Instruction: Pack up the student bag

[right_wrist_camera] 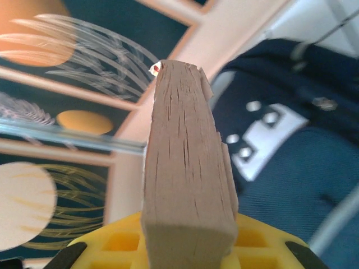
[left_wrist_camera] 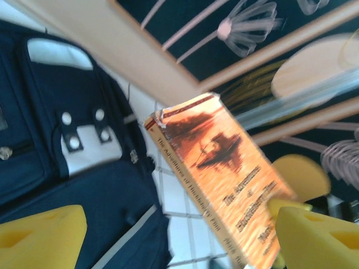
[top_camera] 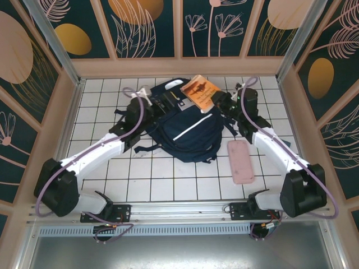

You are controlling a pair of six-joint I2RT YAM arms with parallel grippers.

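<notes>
At the left, the left gripper [top_camera: 145,96] hovers by the far left corner of the student bag [top_camera: 188,130]. In its wrist view the yellow fingers [left_wrist_camera: 42,235] stand wide apart with nothing between them. The student bag lies flat in the middle of the white tiled table [top_camera: 112,168], between the two arms. It is navy with a thin white stripe and light grey patches set with small round studs, and no brand name can be read on it.

Over the bag's far right corner, an orange paperback book [top_camera: 201,92] is raised off the table. Its spine reads "The Adventures of Huckleberry Finn". The cover repeats the title under a dark picture, but the smaller print is too blurred to read. The right gripper [top_camera: 222,101] is clamped on the book, whose cracked brown page edge sits pinched between that gripper's yellow fingers [right_wrist_camera: 120,242].

Further right, beside the right arm, a flat pink case [top_camera: 241,161] lies on the tiles, apart from the bag.
</notes>
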